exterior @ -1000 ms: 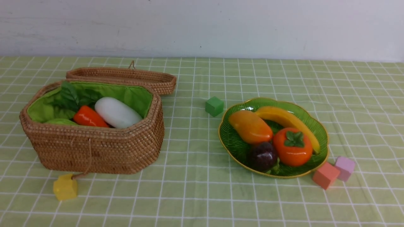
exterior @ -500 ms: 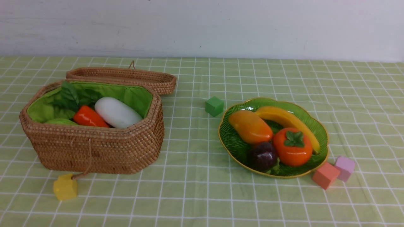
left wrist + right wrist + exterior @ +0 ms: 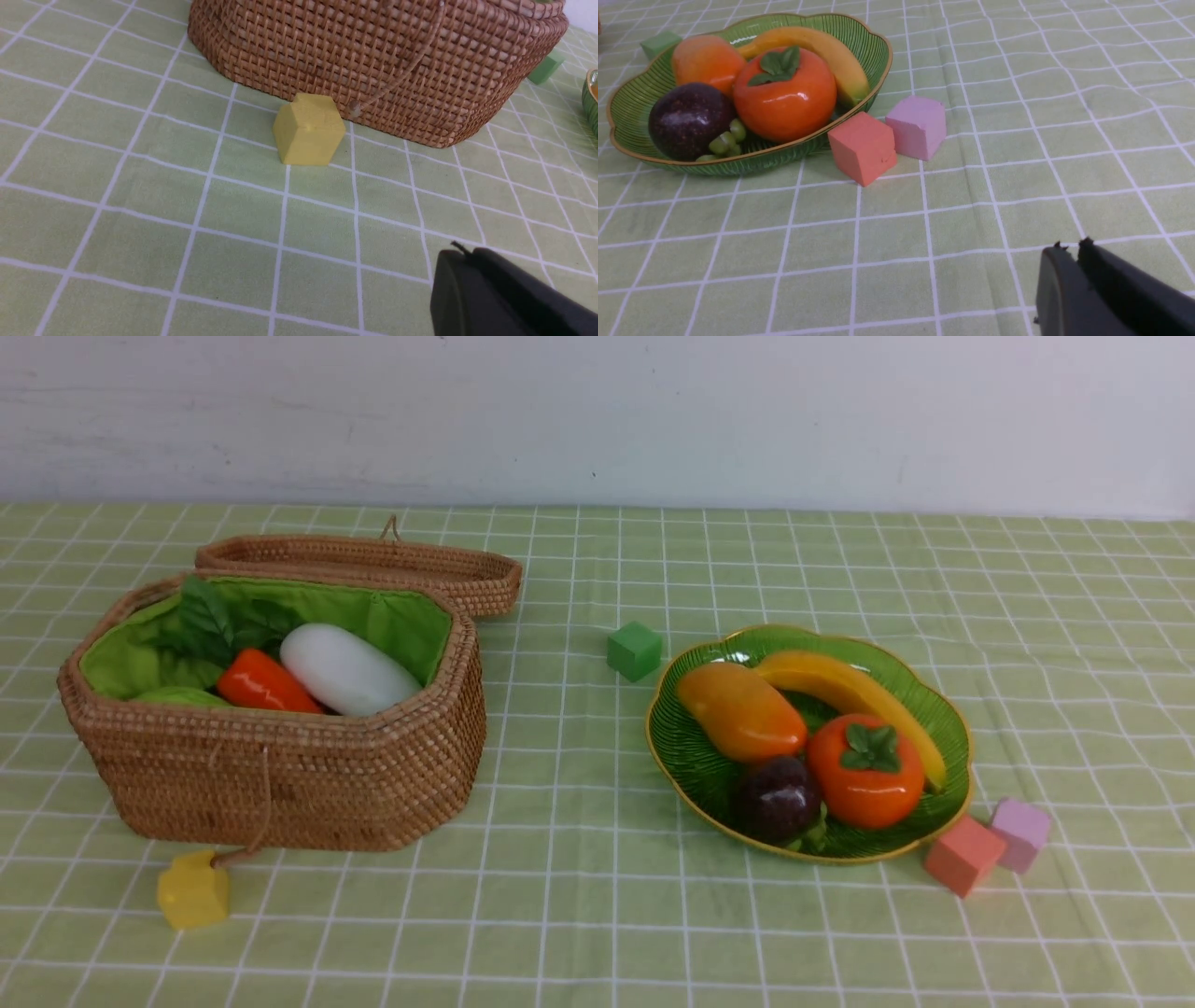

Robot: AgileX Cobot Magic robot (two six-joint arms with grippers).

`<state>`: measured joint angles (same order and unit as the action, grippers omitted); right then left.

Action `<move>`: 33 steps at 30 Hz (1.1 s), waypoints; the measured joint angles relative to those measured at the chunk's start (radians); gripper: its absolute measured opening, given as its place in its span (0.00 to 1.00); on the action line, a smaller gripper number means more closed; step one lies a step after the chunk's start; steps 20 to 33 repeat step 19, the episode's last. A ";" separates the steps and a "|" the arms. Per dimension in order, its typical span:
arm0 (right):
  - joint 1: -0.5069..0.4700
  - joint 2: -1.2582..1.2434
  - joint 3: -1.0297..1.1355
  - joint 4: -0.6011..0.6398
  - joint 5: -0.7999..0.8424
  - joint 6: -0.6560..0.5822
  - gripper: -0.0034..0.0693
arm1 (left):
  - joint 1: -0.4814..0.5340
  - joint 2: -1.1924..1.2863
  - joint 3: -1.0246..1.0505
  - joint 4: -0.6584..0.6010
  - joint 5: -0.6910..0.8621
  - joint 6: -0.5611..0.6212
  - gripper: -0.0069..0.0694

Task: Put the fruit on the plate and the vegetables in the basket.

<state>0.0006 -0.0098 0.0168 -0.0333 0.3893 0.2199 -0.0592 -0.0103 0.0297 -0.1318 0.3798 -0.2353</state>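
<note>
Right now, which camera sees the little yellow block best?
The left wrist view: the small yellow block fills the middle, showing its faces and the brown woven wicker basket close behind it. The front view shows the same block small, near the basket's front corner. The right wrist view does not show it.

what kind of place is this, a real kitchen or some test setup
Probably a staged tabletop for robot sorting practice, not a kitchen: a pale green checked tablecloth against a bare white wall, glossy toy fruit on a green leaf-shaped plate, and small coloured foam cubes like the yellow one.
</note>
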 joint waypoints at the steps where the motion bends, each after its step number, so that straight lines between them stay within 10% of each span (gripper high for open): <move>1: 0.000 0.000 0.000 0.000 0.000 0.000 0.12 | 0.000 0.000 0.000 0.000 0.000 0.000 0.09; 33: 0.000 0.000 0.000 -0.001 0.000 0.000 0.16 | 0.000 0.000 0.000 0.000 0.000 0.000 0.12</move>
